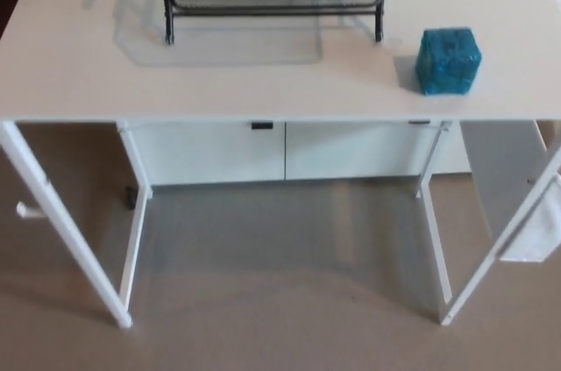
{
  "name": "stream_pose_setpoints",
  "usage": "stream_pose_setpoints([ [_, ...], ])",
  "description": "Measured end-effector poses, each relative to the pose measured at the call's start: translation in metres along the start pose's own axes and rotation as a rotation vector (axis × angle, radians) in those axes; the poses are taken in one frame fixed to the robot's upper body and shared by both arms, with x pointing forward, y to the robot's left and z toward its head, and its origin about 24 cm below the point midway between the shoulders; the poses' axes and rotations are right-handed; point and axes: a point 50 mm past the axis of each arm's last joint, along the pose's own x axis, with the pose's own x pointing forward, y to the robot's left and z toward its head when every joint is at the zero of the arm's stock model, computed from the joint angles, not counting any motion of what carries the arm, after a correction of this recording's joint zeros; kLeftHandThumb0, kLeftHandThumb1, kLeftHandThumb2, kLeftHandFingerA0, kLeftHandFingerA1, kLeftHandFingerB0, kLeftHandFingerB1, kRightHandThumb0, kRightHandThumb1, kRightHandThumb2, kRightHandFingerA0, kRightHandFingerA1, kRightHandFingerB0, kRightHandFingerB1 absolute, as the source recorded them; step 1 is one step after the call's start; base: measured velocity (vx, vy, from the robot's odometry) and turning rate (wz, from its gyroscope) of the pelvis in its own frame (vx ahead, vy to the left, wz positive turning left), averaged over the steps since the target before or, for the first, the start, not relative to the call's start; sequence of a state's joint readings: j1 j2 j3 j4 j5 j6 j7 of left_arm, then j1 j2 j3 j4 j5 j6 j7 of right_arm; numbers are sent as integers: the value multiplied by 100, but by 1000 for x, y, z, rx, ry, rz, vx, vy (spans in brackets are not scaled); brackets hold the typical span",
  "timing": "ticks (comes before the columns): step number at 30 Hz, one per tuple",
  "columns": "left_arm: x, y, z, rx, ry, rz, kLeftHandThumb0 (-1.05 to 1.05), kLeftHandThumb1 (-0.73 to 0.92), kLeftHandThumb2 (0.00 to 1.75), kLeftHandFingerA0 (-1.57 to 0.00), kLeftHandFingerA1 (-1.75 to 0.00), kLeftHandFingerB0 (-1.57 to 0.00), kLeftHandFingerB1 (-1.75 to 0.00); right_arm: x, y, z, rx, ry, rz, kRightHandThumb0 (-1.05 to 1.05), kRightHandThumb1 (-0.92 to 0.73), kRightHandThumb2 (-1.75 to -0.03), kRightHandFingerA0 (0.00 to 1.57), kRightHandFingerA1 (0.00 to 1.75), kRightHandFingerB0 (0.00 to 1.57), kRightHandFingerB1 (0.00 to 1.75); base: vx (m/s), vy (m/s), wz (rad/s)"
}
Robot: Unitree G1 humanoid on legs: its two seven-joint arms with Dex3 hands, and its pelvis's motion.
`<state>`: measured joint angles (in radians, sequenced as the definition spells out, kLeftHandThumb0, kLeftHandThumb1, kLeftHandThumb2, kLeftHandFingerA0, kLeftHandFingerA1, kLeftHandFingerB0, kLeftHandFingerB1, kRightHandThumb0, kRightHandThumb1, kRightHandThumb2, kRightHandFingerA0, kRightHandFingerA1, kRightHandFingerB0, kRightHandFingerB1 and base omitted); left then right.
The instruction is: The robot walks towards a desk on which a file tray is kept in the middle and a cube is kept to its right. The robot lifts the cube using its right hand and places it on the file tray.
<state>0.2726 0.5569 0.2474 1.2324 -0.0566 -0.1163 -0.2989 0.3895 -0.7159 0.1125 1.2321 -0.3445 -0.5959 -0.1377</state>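
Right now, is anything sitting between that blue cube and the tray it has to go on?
Nothing visible does. The cube sits on the desk, to the right of the tray and apart from it, with only bare desktop between them.

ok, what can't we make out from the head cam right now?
- file tray: rear cut off by the head view's top edge.
- hands: both out of frame, state unknown.
- cube: far faces hidden by itself; surface blurred.
- desk: right corner cut by the frame edge.
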Motion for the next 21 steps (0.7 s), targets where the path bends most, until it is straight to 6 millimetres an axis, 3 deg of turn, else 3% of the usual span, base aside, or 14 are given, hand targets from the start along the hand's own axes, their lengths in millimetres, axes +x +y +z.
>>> stream_pose_setpoints([
  [1, 0, -1, -1, -4, 3, -3, -65, -45, 139, -48, -139, -49, -135, 0, 1, 0, 1, 1, 2, -74, -50, -90, 31, 61, 10, 48, 476, 257, 53],
  [5, 1, 2, 4, -5, -12, 6, -61, -52, 130, -60, -143, -61, -139, 1, 0, 2, 2, -9, 0, -74, -50, -90, 31, 61, 10, 48, 308, 203, -26],
  [6, 1, 2, 5, -7, -13, 6, -80, -37, 175, -31, -152, -30, -146, 1, 0, 2, 2, -9, 1, -74, -50, -90, 31, 61, 10, 48, 213, 149, -1],
  [9, 1, 1, 5, -6, -15, 5, -79, -38, 175, -27, -151, -28, -145, 0, 1, 1, 1, -6, 3, -74, -50, -90, 31, 61, 10, 48, 174, 82, 5],
  [10, 1, 2, 5, -6, -14, 5, -66, -42, 141, -50, -140, -49, -135, 0, 1, 1, 1, -5, 4, -74, -50, -90, 31, 61, 10, 48, 165, 49, 13],
  [11, 0, 2, 4, -6, -13, 6, -66, -42, 141, -50, -140, -49, -135, 0, 1, 1, 1, -5, 4, -74, -50, -90, 31, 61, 10, 48, 74, 38, 9],
  [12, 0, 2, 3, -5, -9, 7, -78, -34, 175, -32, -152, -34, -146, 0, 1, 1, 1, -5, 4, -74, -50, -90, 31, 61, 10, 48, 163, 22, 7],
  [14, -1, 2, 0, -3, -2, 8, -71, -28, 175, -39, -152, -40, -146, 0, 1, 1, 0, -5, 5, -74, -50, -90, 31, 61, 10, 48, 191, -6, 4],
  [15, -1, 2, 0, -2, 0, 9, -62, -45, 140, -45, -137, -47, -133, 0, 1, 1, 0, -5, 5, -74, -50, -90, 31, 61, 10, 48, 208, -57, 8],
  [16, -1, 3, -1, -2, 2, 11, -72, -28, 175, -38, -150, -39, -144, 0, 1, 1, 0, -5, 6, -74, -50, -90, 31, 61, 10, 48, 239, -96, 17],
  [17, -1, 2, -2, 1, 5, 10, -76, -26, 175, -21, -139, -21, -133, 0, 1, 1, -1, -5, 5, -74, -50, -90, 31, 61, 10, 48, 208, -151, -6],
  [19, 0, 0, -1, 11, 4, 7, -77, -21, 174, -14, -133, -14, -128, 1, 0, 2, -2, -11, 3, -74, -50, -90, 31, 61, 10, 48, 165, -89, 33],
  [20, 0, 0, 0, 12, 0, 7, -77, -28, 175, -5, -134, -11, -131, 1, -1, 1, -5, -6, 1, -74, -50, -90, 31, 61, 10, 48, 153, -77, -12],
  [21, 0, 0, 1, 11, -1, 6, -70, -27, 175, -21, -140, -27, -137, 1, -2, 1, -6, -6, 0, -74, -50, -90, 31, 61, 10, 48, 192, -129, -1],
])
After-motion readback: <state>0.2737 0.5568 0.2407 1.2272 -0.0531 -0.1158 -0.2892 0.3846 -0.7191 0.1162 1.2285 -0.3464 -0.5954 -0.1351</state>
